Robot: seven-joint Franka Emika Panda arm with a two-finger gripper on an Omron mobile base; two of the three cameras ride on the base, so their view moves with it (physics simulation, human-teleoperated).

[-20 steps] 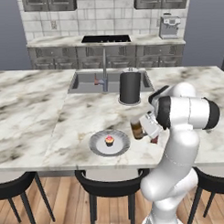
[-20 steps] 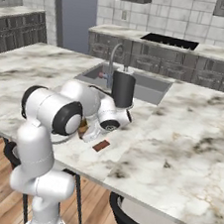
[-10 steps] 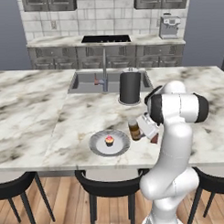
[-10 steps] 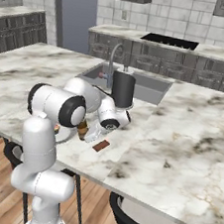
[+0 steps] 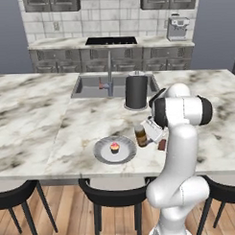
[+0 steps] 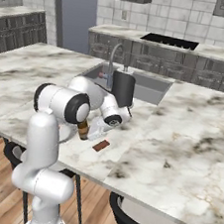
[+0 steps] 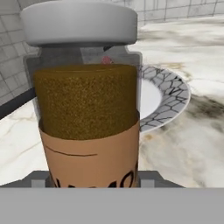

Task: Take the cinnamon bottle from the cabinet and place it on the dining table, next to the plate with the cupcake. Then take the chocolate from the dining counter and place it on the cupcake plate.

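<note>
**Operator:** Compared with the picture of a second ago, what has changed?

**Technician:** Little. The arm's elbow has swung slightly away from the stools. The gripper (image 5: 145, 134) has stayed low over the dining table (image 5: 38, 122), and its jaws have kept the same spread. They are clamped on the cinnamon bottle (image 5: 140, 136), one on each side of its lower body.

**Operator:** Where is the bottle in relation to the plate?

**Technician:** It is held tilted just beside the plate (image 5: 102, 154), on the side away from the cupcake (image 5: 114, 148). In the hand view the cinnamon bottle (image 7: 87, 122) is in the foreground and the plate's rim (image 7: 173, 98) lies directly behind it. Whether the base is down on the marble or a hair above it cannot be told.

**Operator:** Handling properties?

**Technician:** As a judgement: rigid, light, smooth-walled, with loose powder inside. The walls may be slippery, so grip on the labelled lower band, square to the axis and below the lid. A hold at the lid risks a tilt. Release only once the base is flat on the table.

**Operator:** What else is near?

**Technician:** The chocolate (image 6: 99, 145) lies flat on the marble just beside the wrist, on the side away from the plate. It is thin and stiff, and is best pinched across its narrow width. The black cylinder (image 5: 136, 91) stands further back by the sink (image 5: 89, 87), well apart.
</note>
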